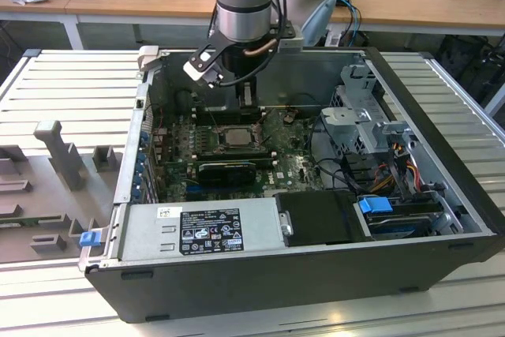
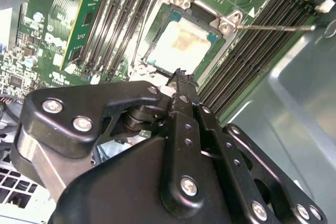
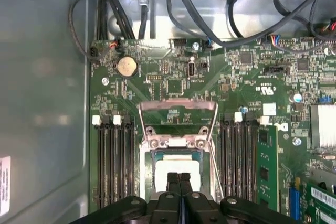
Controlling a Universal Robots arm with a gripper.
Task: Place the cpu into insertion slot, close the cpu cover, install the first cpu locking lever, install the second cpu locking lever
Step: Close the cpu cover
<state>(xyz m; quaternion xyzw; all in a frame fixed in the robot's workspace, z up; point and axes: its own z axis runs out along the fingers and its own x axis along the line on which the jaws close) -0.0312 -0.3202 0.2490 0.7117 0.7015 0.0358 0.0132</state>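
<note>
Exterior view angled down into computer case (image 1: 316, 282), both wrist views close over insertion slot (image 3: 176, 153) (image 2: 202, 14)

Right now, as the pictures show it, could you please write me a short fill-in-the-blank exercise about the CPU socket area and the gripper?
1. The cpu cover is ____ (open or closed).
2. The circuit board around the insertion slot is ____ in colour.
3. The gripper is close over the cpu, and its fingers are ____ (open or shut).

Missing words: open; green; shut.
</note>
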